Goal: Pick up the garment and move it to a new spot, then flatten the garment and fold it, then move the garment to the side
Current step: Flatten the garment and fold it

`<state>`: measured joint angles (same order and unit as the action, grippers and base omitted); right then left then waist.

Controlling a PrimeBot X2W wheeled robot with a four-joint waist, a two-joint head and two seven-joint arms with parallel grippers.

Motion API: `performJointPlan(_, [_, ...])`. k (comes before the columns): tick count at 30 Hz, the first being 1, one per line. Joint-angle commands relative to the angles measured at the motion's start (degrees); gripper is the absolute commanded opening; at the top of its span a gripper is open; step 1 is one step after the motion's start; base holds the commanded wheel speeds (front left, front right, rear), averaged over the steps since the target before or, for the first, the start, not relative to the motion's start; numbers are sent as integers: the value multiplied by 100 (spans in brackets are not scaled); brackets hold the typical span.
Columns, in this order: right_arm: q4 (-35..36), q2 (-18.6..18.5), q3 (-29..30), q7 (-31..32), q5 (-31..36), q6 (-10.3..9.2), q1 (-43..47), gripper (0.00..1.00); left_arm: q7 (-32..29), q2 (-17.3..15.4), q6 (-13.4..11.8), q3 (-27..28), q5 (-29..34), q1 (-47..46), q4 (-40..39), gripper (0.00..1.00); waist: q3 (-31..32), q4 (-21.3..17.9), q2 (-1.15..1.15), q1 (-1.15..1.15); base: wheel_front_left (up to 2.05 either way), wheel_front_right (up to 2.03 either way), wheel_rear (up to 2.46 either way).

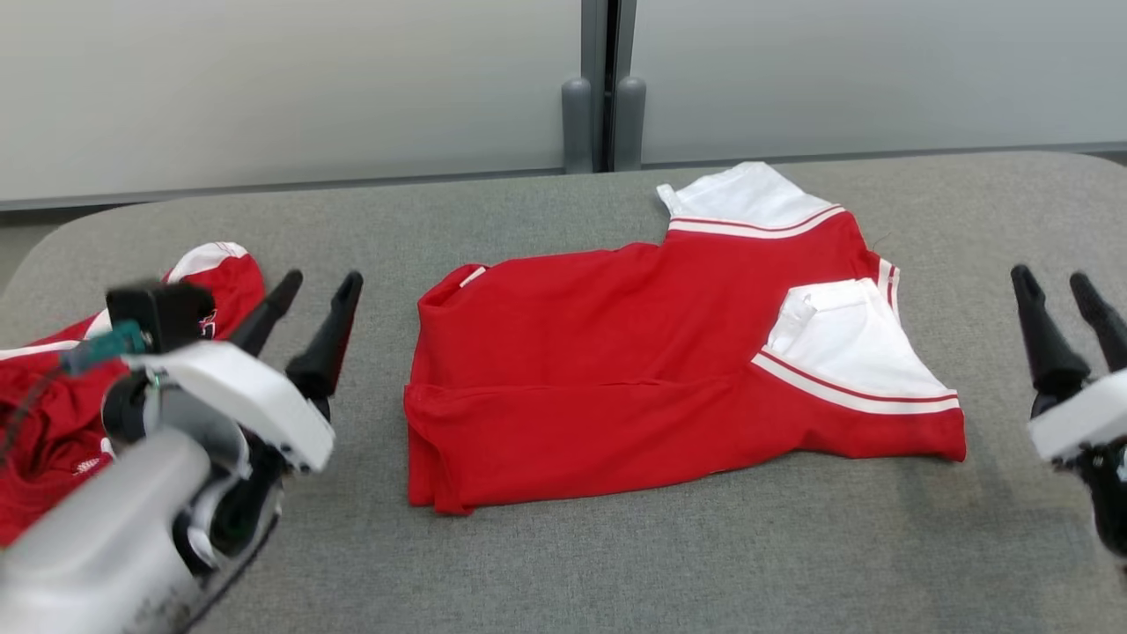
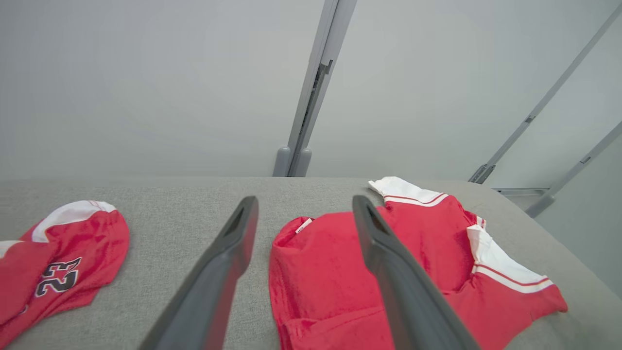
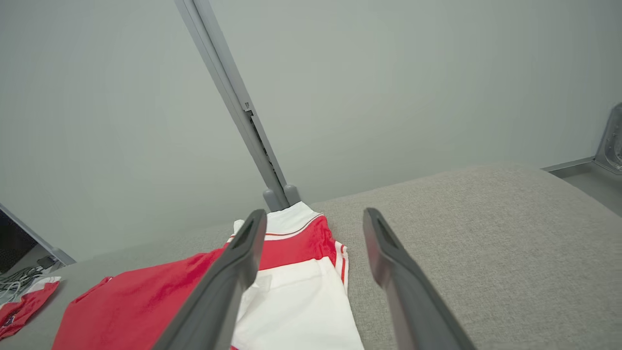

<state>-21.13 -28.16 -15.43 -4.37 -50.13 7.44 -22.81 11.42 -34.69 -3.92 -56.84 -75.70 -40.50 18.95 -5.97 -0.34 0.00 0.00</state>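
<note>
A red garment (image 1: 634, 352) with white panels and striped trim lies loosely folded in the middle of the grey table (image 1: 616, 563). The left wrist view shows the garment (image 2: 330, 277) just beyond the fingers, and the right wrist view shows the garment's (image 3: 291, 296) white end low and to the left. My left gripper (image 1: 321, 286) hovers left of the garment, open with nothing between its fingers (image 2: 228, 262). My right gripper (image 1: 1057, 282) stands open at the table's right side, clear of the cloth, fingers (image 3: 388, 262) apart.
A second red garment (image 1: 53, 387) with a white collar and a printed number (image 2: 58, 277) lies bunched at the table's left edge, behind my left arm. A grey partition wall with a vertical post (image 1: 603, 88) runs behind the table.
</note>
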Motion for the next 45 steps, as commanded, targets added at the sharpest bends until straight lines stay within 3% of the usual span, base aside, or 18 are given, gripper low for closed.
performJointPlan(1, [-59, 134, 102, -277, 127, 10, 251, 100, 208, -2, -278, 34, 178, 335, -202, 100, 83, -1, 0, 0, 0, 0, 0])
performJointPlan(7, [-233, 519, 416, -569, 500, 10, 831, 100, 380, 248, -1295, 783, 1084, 1465, -942, 100, 120, -62, 0, 0, 0, 0, 0])
performJointPlan(11, [-429, 661, 464, -275, 562, 9, 886, 100, 370, 493, -1660, 996, 1669, 2166, -1142, 100, 6, -103, 0, 0, 0, 0, 0])
performJointPlan(14, [-659, 687, 453, 2, 554, 9, 727, 100, 303, 577, -1696, 833, 1829, 2342, -973, 100, -101, -93, 0, 0, 0, 0, 0])
performJointPlan(24, [-1537, 828, 329, 995, 230, 9, 200, 100, -546, 778, -1460, 446, 1735, 1853, -536, 100, -349, 74, 0, 0, 0, 0, 0])
performJointPlan(34, [-2257, 1029, 281, 1368, 107, 9, -207, 100, -1023, 1025, -1296, 255, 1713, 1484, -227, 100, -510, 133, 0, 0, 0, 0, 0])
performJointPlan(45, [-2453, 1153, 66, 1472, -57, 9, -281, 100, -1427, 1047, -1816, 81, 1778, 1493, -353, 100, -591, 104, 0, 0, 0, 0, 0])
